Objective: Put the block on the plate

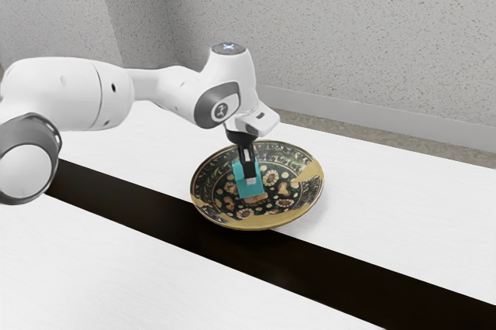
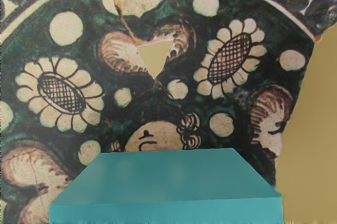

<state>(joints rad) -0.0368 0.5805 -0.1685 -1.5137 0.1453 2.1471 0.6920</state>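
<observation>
Black two-finger end effector (image 1: 249,180) pinches teal boxy block (image 1: 249,193) over round patterned plate (image 1: 312,174), inboard of white table (image 1: 403,206)'s back edge, likely for central release.

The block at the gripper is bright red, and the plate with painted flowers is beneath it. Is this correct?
Not the colour: the block is teal, not bright red, as the exterior and wrist views show. The gripper and the flowered plate are as you say.

The block (image 2: 166,182) looks smooth and matt, the plate (image 1: 313,173) like painted ceramic, the tabletop (image 1: 395,214) smooth, the wall (image 1: 333,28) rough as plaster.
</observation>
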